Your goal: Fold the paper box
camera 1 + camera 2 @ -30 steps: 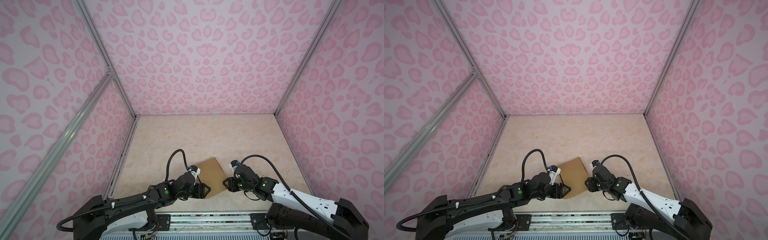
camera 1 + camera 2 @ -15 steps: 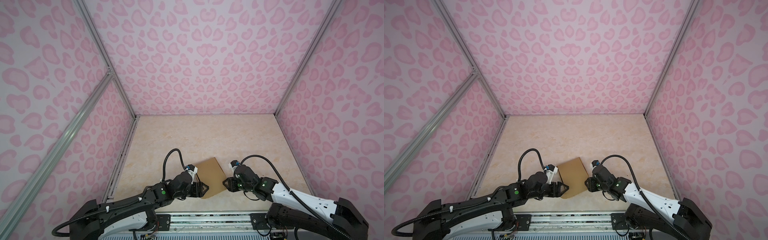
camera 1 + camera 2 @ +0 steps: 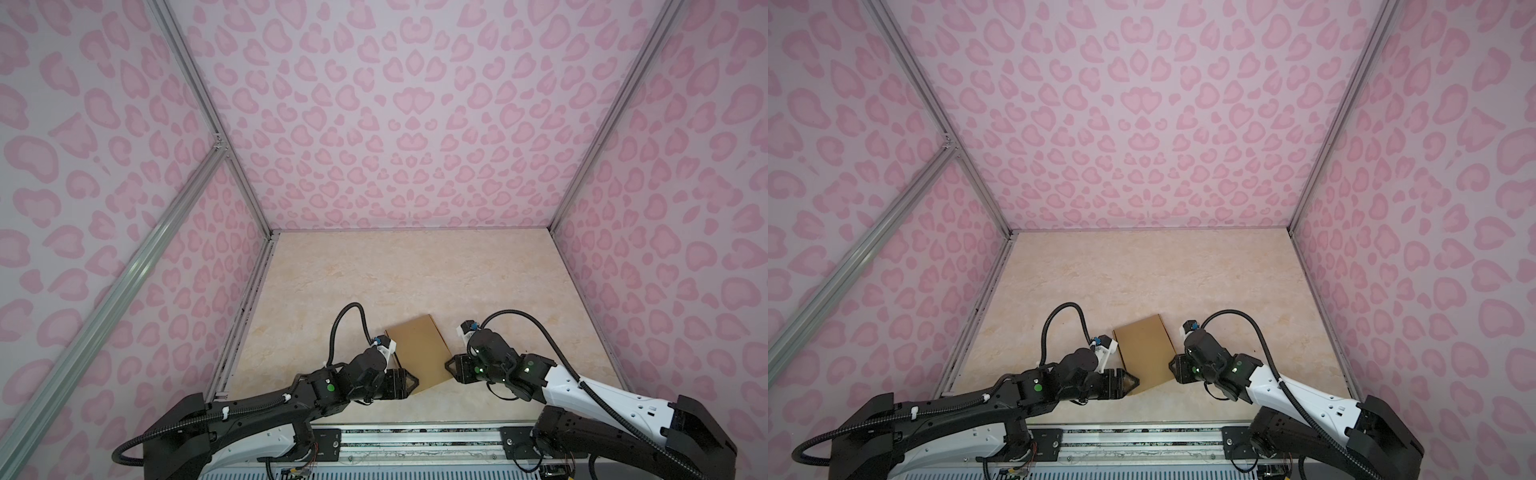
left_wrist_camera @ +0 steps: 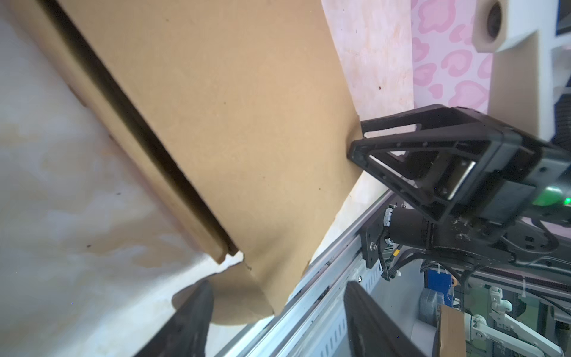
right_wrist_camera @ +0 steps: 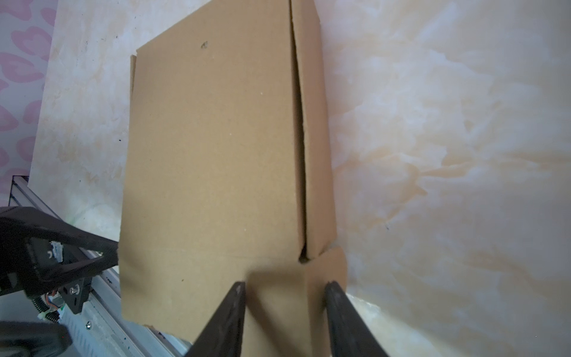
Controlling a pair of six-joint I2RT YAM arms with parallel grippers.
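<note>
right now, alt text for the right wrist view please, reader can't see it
A brown paper box lies nearly closed on a pale marbled table, with a flap at its end between the black fingers of the right gripper. The left gripper sits at the box's other edge.

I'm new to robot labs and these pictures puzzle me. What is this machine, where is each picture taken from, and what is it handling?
It is a two-armed robot at a beige table, inside pink patterned walls. Two pictures look down from above; the other two come from a camera on each wrist. On the table lies a shallow brown paper box. The left end effector, jaws open, sits at the box's near left corner. The right end effector straddles its right edge; whether it grips cannot be told.
</note>
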